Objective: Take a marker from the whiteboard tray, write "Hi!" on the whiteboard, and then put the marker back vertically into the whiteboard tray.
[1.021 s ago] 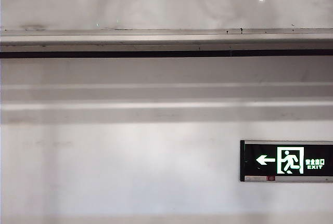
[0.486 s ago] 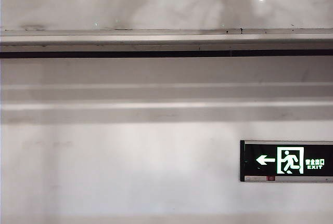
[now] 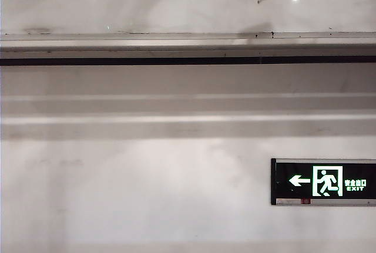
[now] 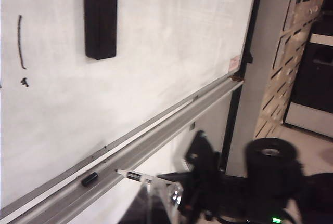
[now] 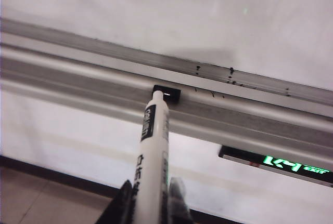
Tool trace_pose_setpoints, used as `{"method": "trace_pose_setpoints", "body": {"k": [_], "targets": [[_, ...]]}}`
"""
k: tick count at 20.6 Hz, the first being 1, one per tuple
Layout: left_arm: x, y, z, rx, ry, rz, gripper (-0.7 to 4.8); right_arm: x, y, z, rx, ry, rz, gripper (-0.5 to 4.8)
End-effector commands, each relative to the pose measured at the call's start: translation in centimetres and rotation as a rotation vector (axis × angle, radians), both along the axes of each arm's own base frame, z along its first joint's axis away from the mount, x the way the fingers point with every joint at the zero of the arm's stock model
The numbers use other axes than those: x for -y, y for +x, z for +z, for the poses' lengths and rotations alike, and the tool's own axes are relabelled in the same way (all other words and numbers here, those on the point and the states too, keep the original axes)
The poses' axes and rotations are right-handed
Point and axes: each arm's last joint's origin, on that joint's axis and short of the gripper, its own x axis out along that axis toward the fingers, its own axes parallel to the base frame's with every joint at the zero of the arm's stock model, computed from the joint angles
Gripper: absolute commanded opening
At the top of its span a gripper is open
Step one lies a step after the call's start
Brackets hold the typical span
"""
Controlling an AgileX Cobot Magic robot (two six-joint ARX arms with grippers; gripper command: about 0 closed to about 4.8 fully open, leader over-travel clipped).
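Your whiteboard tray [image 5: 78, 86] runs bare toward 9 o'clock of the marker [image 5: 152, 151], with only the black cap [image 5: 166, 93] lying at its tip.

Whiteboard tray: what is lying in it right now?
A small black cap lies in the whiteboard tray. The right end effector holds the marker above it. The marker's tip hides part of the channel.

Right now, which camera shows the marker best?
The right wrist view: the marker fills the frame, its white printed barrel clamped in the right gripper jaws and pointing toward the whiteboard tray. The exterior view catches only its tip at the top edge; the left wrist view shows it small and distant.
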Motion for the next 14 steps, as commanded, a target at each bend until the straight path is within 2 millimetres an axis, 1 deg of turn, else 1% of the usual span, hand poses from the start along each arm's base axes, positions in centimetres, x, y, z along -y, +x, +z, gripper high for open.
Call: {"method": "trace_pose_setpoints", "body": {"k": [1, 4, 5, 6, 10, 14], "targets": [[-0.1, -0.2, 0.4, 0.026, -0.021, -0.001, -0.06, 0.3, 1.7, 0.0, 0.061, 0.039, -0.028, -0.01], [-0.1, -0.2, 0.6, 0.037, -0.031, -0.006, -0.06, 0.9, 3.9, -1.3, 0.056, 0.04, -0.049, -0.01], [-0.2, -0.2, 0.6, 0.039, -0.033, -0.006, -0.06, 1.4, 5.1, -2.1, 0.049, 0.053, -0.063, -0.01], [-0.2, -0.2, 0.6, 0.039, -0.033, -0.006, -0.06, 1.6, 5.6, -2.4, 0.043, 0.077, -0.067, -0.01], [-0.2, -0.3, 0.6, 0.041, -0.035, -0.006, -0.06, 1.7, 7.0, -3.4, 0.044, 0.112, -0.086, -0.01], [-0.2, -0.3, 0.6, 0.041, -0.035, -0.006, -0.06, 1.4, 7.6, -3.7, 0.057, 0.141, -0.084, -0.02]]}}
